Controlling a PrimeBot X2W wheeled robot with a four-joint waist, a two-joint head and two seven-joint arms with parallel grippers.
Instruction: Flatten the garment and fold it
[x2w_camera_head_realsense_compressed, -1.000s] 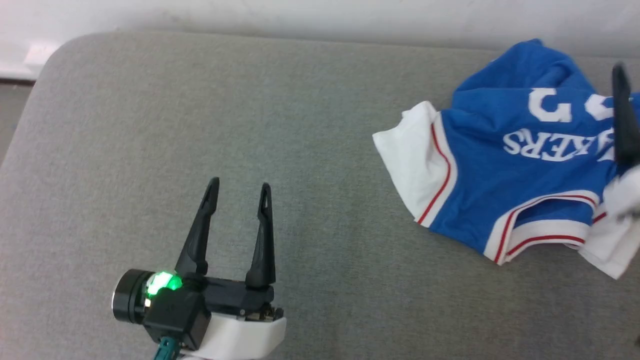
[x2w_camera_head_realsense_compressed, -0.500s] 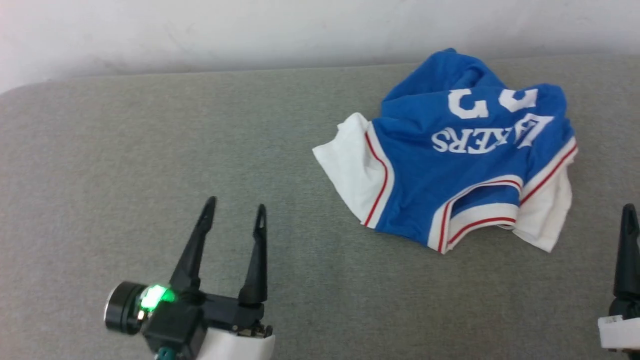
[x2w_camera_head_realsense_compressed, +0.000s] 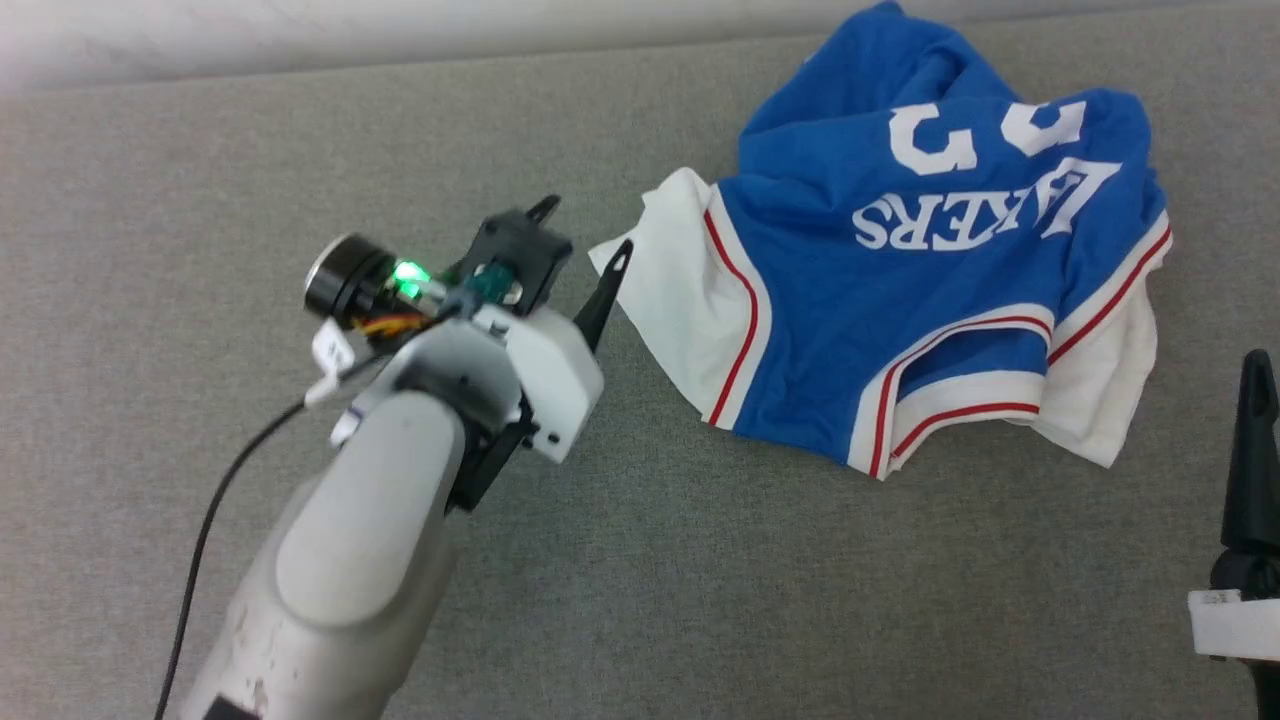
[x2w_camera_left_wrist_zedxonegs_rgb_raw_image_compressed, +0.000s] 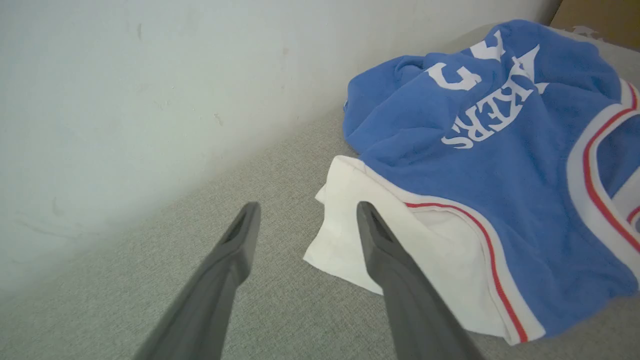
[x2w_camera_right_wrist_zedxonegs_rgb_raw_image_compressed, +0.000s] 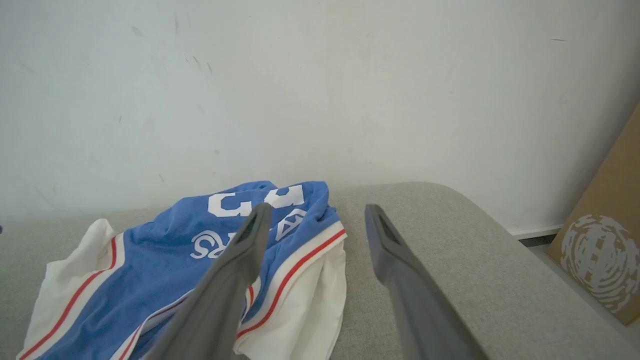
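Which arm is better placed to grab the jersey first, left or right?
Left, probably. The left gripper is open with its fingertips beside the white sleeve of the garment; the right gripper, also open, sits farther back from it.

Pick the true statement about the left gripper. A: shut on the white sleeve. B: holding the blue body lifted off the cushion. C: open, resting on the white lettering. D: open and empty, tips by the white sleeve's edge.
D: the left gripper has its fingers spread with nothing between them, pointing at the edge of the garment by its white sleeve.
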